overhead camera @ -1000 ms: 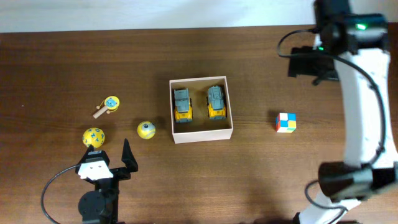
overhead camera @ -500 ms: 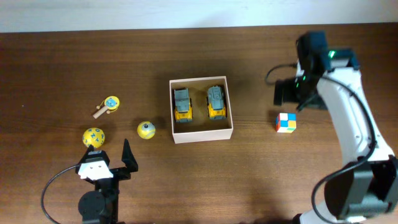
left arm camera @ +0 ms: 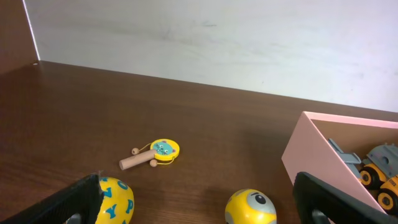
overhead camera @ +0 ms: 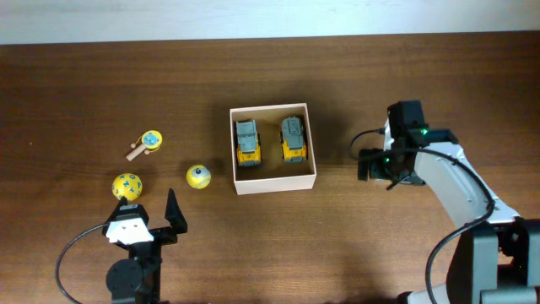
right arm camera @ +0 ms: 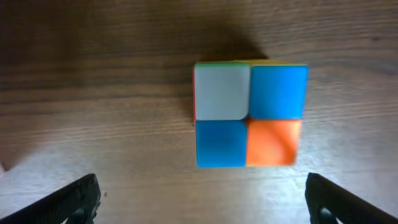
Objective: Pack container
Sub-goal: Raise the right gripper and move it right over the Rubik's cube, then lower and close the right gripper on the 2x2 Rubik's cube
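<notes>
Overhead, a dark brown wooden table (overhead camera: 354, 245) is seen, bordered along its far edge by a pale strip of wall (overhead camera: 253, 17). The box (overhead camera: 274, 185) is set near the middle of the table, and two yellow-and-grey toy trucks (overhead camera: 247, 141) are laid side by side inside it. To the left of the box, a yellow ball (overhead camera: 198, 176) with an eye on it, a lettered ball (overhead camera: 127, 186) in yellow and blue and a little rattle (overhead camera: 146, 143) on a wooden stick are spread apart on the bare wood. The left hand (overhead camera: 148, 216) is seen at the near edge, just beside the lettered ball, spread wide and empty. The right hand (overhead camera: 377, 165) is held to the right of the box, apart from it.

From the left wrist, the table's grain is shown running to the plain whitish wall. The box's outer wall is caught at the right, with the toy trucks behind it.

From the right wrist, a coloured cube (right arm camera: 250, 115) is seen flat on the wood. The right hand's fingers are parted wide short of it, and nothing is grasped.
</notes>
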`<state>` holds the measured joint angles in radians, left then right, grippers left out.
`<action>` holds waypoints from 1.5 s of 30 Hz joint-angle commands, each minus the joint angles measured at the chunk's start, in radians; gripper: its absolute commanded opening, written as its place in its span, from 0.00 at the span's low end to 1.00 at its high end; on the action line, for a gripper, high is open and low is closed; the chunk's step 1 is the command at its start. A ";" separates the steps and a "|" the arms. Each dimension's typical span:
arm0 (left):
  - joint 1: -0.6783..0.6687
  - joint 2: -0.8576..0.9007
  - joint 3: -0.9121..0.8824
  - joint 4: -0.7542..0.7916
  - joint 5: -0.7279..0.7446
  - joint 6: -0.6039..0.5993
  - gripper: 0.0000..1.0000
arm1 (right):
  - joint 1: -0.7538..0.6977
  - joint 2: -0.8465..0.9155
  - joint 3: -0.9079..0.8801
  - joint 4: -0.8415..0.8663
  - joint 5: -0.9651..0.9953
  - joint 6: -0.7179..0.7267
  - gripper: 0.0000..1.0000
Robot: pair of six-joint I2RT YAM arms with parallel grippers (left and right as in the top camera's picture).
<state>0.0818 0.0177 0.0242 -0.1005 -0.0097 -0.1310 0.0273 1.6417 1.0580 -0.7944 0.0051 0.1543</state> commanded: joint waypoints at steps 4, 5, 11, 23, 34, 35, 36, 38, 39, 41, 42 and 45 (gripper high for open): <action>0.006 0.001 -0.007 0.003 0.014 0.016 0.99 | -0.003 -0.014 -0.021 0.065 0.033 -0.009 0.99; 0.006 0.000 -0.007 0.003 0.014 0.016 0.99 | -0.003 -0.014 -0.021 0.070 0.043 -0.008 0.98; 0.006 0.001 -0.007 0.003 0.014 0.016 0.99 | -0.003 -0.013 -0.023 0.085 0.131 -0.008 0.94; 0.006 0.001 -0.007 0.003 0.014 0.016 0.99 | -0.010 -0.012 -0.027 0.148 0.139 0.019 0.81; 0.006 0.001 -0.007 0.003 0.014 0.016 0.99 | -0.042 0.045 -0.028 0.155 0.134 0.064 0.80; 0.006 0.001 -0.007 0.003 0.014 0.016 0.99 | -0.042 0.050 -0.028 0.158 0.133 0.064 0.80; 0.006 0.001 -0.007 0.003 0.014 0.016 0.99 | -0.042 0.055 -0.028 0.161 0.129 0.064 0.79; 0.006 0.001 -0.007 0.003 0.014 0.016 0.99 | -0.042 0.063 -0.028 0.171 0.127 0.063 0.79; 0.006 0.001 -0.007 0.003 0.014 0.016 0.99 | -0.042 0.067 -0.028 0.178 0.127 0.063 0.77; 0.006 0.001 -0.007 0.003 0.014 0.016 0.99 | -0.042 0.067 -0.028 0.185 0.127 0.063 0.75; 0.006 0.001 -0.007 0.003 0.013 0.016 0.99 | -0.042 0.067 -0.028 0.190 0.126 0.060 0.73; 0.006 0.001 -0.007 0.003 0.014 0.016 0.99 | -0.042 0.067 -0.028 0.197 0.127 0.059 0.72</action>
<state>0.0818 0.0177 0.0242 -0.1005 -0.0097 -0.1310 -0.0078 1.6993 1.0389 -0.6052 0.1192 0.2089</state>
